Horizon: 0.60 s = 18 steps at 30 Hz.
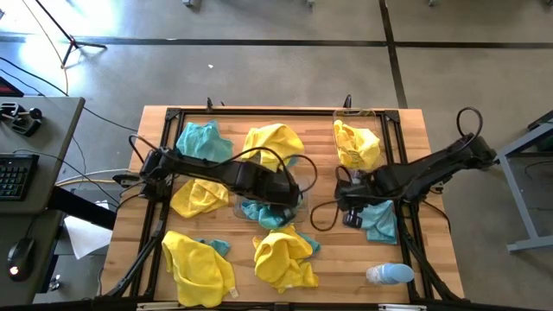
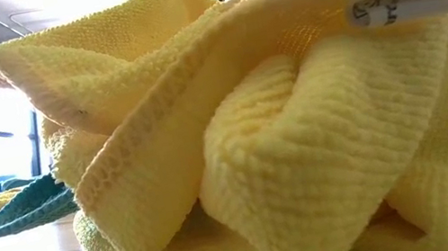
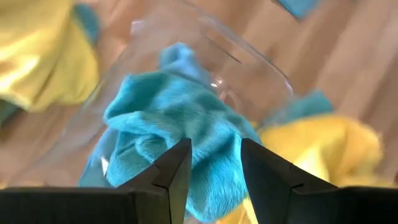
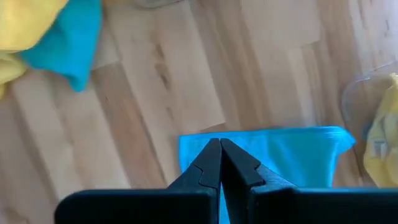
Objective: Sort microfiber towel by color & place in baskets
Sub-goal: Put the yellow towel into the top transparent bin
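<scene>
Near the bench's front edge lie two yellow towels and a bottle. At mid-bench the left gripper hangs over the clear basket, jaws part open with a teal towel still at them; this looks like a drop just starting. The right gripper, jaws pressed together and holding nothing, sits over a flat teal towel toward the right edge. Further back, the second basket holds yellow. Next, a loose towel needs picking.

Five yellow towels, about five teal towels, two clear baskets, one pale bottle at lower right, two arms.
</scene>
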Each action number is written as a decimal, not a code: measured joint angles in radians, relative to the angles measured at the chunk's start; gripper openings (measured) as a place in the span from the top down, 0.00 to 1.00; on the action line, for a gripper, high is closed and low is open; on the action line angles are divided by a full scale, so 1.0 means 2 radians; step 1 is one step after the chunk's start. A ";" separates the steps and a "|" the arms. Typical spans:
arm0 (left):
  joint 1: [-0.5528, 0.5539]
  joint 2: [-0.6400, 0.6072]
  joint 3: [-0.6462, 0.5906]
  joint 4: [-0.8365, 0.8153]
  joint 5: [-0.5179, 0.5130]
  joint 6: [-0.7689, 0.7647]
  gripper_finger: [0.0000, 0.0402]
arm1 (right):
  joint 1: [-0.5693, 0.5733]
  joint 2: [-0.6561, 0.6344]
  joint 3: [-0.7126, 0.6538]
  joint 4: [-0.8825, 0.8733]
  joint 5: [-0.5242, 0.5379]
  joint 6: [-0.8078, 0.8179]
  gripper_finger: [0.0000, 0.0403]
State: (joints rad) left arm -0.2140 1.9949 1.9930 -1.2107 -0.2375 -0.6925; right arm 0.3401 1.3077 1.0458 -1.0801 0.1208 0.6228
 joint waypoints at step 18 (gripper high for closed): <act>-0.002 -0.076 -0.111 -0.020 -0.003 0.234 0.68 | 0.152 0.020 0.070 0.074 0.127 0.275 1.00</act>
State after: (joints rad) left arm -0.2188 1.8437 1.7712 -1.2506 -0.2443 -0.2245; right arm 0.6438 1.3473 1.1862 -0.9324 0.3739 1.1725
